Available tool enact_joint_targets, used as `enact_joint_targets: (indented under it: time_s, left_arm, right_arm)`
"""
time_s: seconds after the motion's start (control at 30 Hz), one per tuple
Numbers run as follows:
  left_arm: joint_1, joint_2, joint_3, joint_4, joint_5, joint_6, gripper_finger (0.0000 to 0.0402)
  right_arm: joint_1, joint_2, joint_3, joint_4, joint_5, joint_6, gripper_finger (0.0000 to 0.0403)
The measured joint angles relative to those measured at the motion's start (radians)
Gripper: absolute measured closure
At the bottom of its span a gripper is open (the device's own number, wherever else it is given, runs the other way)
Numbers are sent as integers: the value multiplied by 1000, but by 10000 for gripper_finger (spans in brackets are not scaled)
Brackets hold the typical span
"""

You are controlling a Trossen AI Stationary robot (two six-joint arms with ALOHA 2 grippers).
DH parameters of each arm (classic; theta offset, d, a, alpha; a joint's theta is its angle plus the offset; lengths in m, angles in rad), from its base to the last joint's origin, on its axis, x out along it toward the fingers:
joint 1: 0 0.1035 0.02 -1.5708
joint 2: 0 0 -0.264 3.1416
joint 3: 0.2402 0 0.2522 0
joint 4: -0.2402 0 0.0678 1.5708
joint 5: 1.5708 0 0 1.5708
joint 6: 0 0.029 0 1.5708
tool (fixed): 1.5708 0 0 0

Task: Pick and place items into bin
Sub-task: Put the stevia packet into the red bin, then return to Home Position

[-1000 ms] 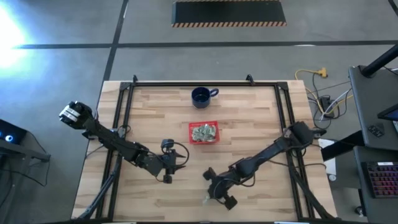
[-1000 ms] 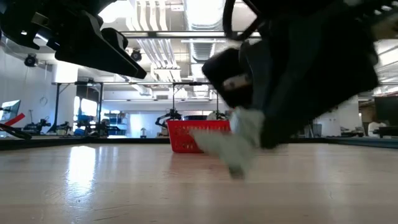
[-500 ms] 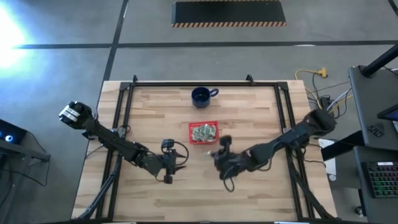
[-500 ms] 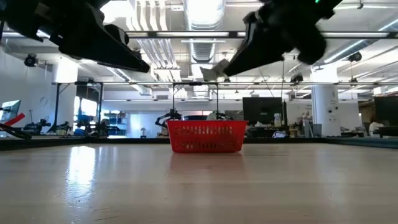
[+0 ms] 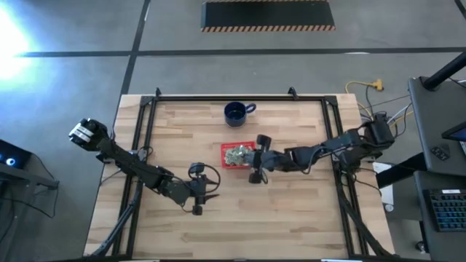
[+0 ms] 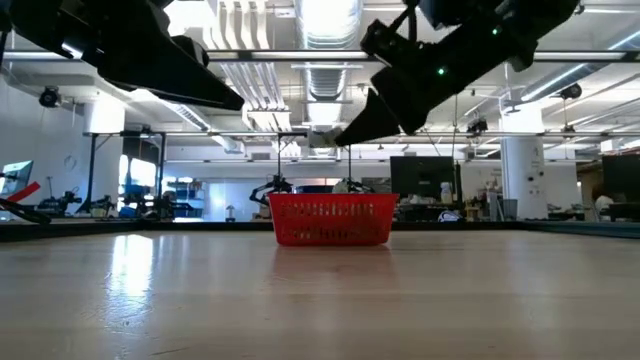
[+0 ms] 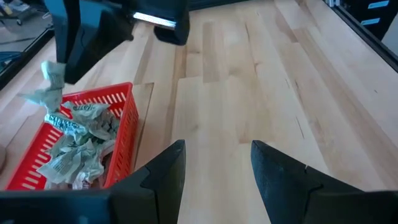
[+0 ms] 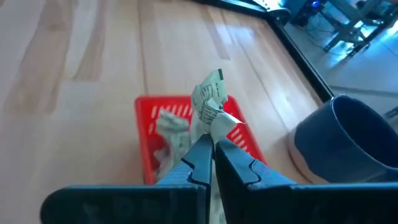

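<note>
since your right gripper (image 8: 208, 144) is pinched on a crumpled wrapper (image 8: 211, 106) hanging over the red bin's (image 5: 227, 148) right edge, its pile just leftward below, drop it there, while your left gripper (image 7: 214, 168) waits open, nearer you.

We find the bin (image 5: 238, 155) mid-tabletop (image 5: 291, 211), items (image 7: 74, 140) heaped inside. Mug (image 5: 235, 113) sits behind it. Right end effector (image 5: 254, 161) hangs over the bin's right edge; left end effector (image 5: 206, 191) front-left, apart.
</note>
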Motion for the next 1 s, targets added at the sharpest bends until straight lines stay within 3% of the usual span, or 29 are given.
enact_joint_targets:
  time_s: [0.63, 1.0]
  left_arm:
    - [1, 0, -1, 1, -34, 0, 235]
    - [1, 0, -1, 2, -28, -27, 235]
  right_arm:
    - [-66, 7, -2, -1, -24, 108, 392]
    - [-66, 5, -2, -2, -24, 137, 300]
